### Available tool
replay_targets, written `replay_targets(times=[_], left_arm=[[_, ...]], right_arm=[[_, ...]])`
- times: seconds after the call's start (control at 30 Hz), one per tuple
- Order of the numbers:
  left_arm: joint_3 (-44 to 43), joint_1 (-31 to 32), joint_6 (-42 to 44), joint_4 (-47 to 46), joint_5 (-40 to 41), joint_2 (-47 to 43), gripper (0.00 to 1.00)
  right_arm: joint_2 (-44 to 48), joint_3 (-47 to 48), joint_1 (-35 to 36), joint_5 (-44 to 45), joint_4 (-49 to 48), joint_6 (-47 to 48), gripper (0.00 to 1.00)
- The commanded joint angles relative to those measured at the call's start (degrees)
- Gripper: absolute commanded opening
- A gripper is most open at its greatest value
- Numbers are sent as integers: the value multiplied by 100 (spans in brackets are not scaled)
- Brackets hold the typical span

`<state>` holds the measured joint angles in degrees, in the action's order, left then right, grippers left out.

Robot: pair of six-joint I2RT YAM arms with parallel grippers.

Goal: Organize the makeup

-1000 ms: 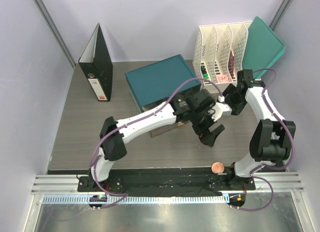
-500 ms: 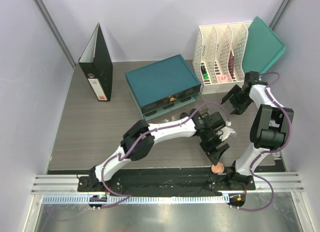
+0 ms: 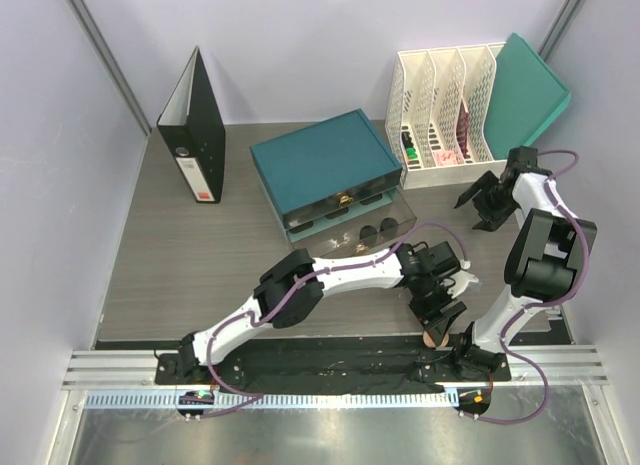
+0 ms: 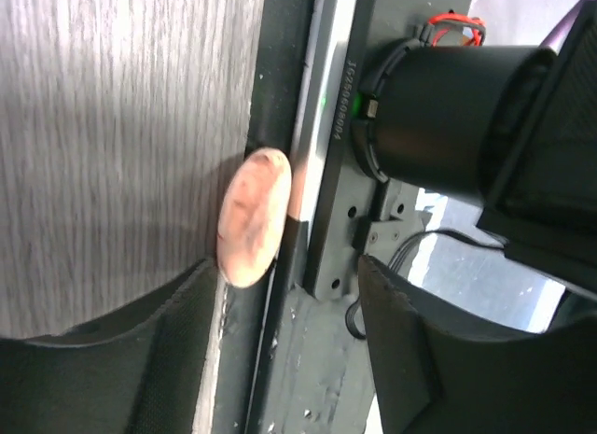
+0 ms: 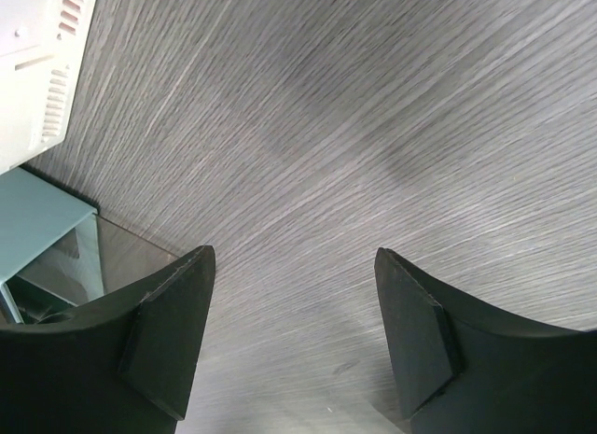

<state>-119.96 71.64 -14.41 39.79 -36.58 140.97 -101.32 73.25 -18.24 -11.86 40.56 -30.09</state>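
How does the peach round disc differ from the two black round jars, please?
Colour: the peach round disc is pale, the two black round jars dark. Place: the disc lies at the grey table's near edge; the jars sit in the clear drawer pulled out of the teal box. Only the disc has the open left gripper over it. Both are round.

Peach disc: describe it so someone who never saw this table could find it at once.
Start at the wooden table's near edge, where the black rail runs. Just left of the right arm's base, by the open left claw, sits the peach disc. It is the only round, peach-coloured thing there; everything around it is black or grey.
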Motion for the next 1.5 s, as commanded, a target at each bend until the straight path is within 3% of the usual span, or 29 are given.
replay_targets(times=[0.0, 0.07, 0.13, 0.17, 0.6, 0.97, 1.2, 1.47], left_arm=[[-238, 70, -97, -165, -139, 264, 55], [-238, 79, -97, -165, -122, 308, 37], [-264, 70, -88, -86, 27, 344, 1], [-282, 70, -53, -51, 89, 335, 0], [-159, -395, 228, 424, 757, -842, 0], [350, -1529, -35, 520, 1556, -1862, 0], [702, -1775, 334, 881, 2997, -2231, 0], [1386, -1978, -175, 662, 4455, -2793, 0]], right_arm=[[33, -22, -57, -115, -136, 82, 74], [42, -48, -74, -115, -136, 99, 74], [51, -48, -83, -115, -127, 99, 74], [68, -57, -101, -106, -127, 99, 74], [358, -390, -92, -176, -197, 82, 73], [1000, -1217, 592, -124, -373, -120, 72], [1202, -1428, 1217, -36, -434, -331, 72], [1685, -1849, 1525, -45, -364, -437, 72]])
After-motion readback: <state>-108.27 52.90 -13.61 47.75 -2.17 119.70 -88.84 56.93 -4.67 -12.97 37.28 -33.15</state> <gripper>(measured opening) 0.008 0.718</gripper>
